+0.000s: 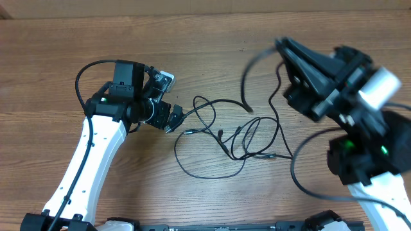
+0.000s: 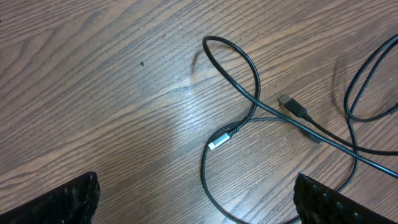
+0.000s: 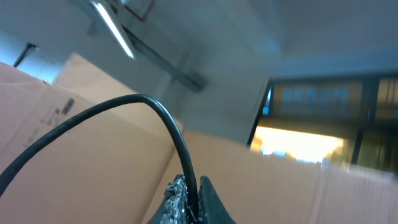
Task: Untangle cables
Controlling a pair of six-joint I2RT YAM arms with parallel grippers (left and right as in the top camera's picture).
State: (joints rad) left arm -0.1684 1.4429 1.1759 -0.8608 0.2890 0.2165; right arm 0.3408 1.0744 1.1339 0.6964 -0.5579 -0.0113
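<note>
Left side: left gripper [image 2: 196, 196] hung low over the table [image 1: 64, 51], jaws spread as wide as they go, nothing between them. Its wrist view looked straight down on a silver-tipped plug [image 2: 219, 140] lying where two strands cross, with a dark plug [image 2: 293, 106] just beside it to the right.

Centre: the cables [image 1: 225, 138] lay flat on the wood in a loose sprawl of overlapping loops, near the left gripper's fingers and reaching toward the right arm. No tight knot was visible, but there were several crossings.

Right side: right gripper [image 3: 191, 200] was raised well off the table and clamped shut on one lifted strand [image 3: 143, 106], which arched up and away from the fingertips. In the overhead view this arm was motion-blurred. The lifted strand appeared to run down into the sprawl, though the blur hid its exact path.

Progress (judgement): early to middle. One strand was being drawn upward. No cable lay fully apart from the others, so separating each one and laying it out alone remains.

Surface: brown wood-grain tabletop, bare apart from the cables and arms, with a faint sheen under the left gripper.

Room: the upturned right wrist view showed cardboard boxes [image 3: 56, 112], a ceiling strip light [image 3: 112, 28] and a bright, blurred window [image 3: 305, 143].
</note>
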